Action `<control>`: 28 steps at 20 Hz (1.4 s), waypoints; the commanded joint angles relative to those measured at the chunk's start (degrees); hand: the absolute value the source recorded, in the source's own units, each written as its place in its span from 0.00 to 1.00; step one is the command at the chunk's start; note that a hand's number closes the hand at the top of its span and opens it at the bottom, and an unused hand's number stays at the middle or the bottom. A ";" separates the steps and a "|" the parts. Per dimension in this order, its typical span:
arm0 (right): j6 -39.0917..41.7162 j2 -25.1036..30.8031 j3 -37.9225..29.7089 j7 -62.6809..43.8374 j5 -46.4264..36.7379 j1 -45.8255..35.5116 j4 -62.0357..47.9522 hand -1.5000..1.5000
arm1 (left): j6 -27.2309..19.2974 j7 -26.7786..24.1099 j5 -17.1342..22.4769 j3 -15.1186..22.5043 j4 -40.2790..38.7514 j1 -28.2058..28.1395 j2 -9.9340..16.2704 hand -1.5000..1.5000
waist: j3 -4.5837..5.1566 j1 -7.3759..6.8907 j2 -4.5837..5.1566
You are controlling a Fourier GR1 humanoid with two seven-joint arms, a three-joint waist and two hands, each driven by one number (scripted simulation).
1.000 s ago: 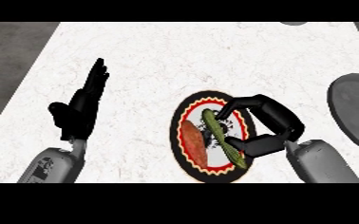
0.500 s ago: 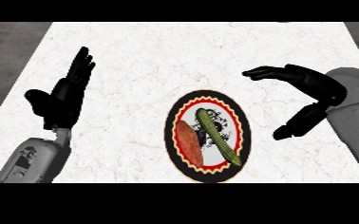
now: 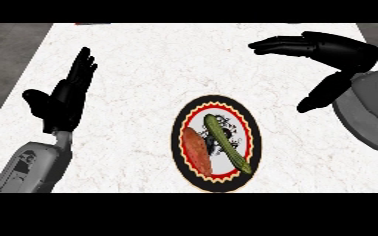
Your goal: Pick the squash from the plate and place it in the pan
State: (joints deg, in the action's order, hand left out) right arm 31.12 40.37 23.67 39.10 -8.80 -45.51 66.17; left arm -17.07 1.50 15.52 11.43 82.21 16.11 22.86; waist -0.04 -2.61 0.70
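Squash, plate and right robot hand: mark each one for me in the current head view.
squash [image 3: 227, 144]: head view, middle of the green body lying on the plate.
plate [image 3: 178, 140]: head view, black left rim.
right robot hand [image 3: 336, 50]: head view, back of the open hand, up right of the plate.

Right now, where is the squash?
In the head view the squash lies on the plate, right of a reddish vegetable, below and left of the open right hand.

White marble-look counter w/ faint veining, dark grey floor beyond its left edge.
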 commanded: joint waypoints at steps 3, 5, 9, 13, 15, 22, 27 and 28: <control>1.60 -5.60 3.44 5.54 -4.92 -5.21 -2.39 0.00 | 1.35 0.10 0.48 -2.97 1.27 -2.18 1.37 0.50 | 0.04 1.21 -0.49; 3.47 -7.09 3.75 4.58 -4.11 -8.00 -4.66 0.00 | -0.20 3.84 -0.43 -1.84 2.50 0.49 0.25 0.50 | 0.02 1.12 -0.42; 5.38 -8.52 6.74 1.13 -2.63 -4.74 1.85 0.00 | -0.27 3.47 -1.26 -2.74 2.64 -0.84 0.64 0.50 | 0.04 2.09 -0.73; 9.78 -7.00 7.78 0.06 0.34 -4.51 6.06 0.00 | 1.46 -1.73 -1.69 -3.64 -1.83 -1.42 -0.49 0.50 | 0.08 2.92 -0.78; 9.21 -7.57 8.50 0.72 -0.37 -4.37 5.21 0.00 | 1.59 1.87 -1.36 -3.36 1.83 -2.46 0.24 0.50 | 0.04 2.14 -0.73; 7.82 -8.19 8.29 -8.64 -5.21 1.18 11.95 0.00 | 5.11 -0.94 -1.40 -7.05 -3.74 -0.42 -1.10 0.50 | 0.07 2.81 -0.71; 4.10 -11.77 7.18 -8.19 -12.65 3.42 8.30 0.00 | 2.27 1.95 -5.68 -5.34 1.30 -2.23 -3.64 0.50 | 0.04 2.37 -0.66; 5.34 -10.61 7.16 -7.53 -13.13 2.59 7.15 0.00 | 5.03 -1.91 -4.43 -6.46 -1.45 -2.64 -3.48 0.50 | 0.06 2.37 -0.61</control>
State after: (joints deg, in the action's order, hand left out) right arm 33.73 30.74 32.02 29.26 -18.00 -42.51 76.13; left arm -13.74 2.48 11.83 5.96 83.45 12.99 20.63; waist 0.00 -0.20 -0.01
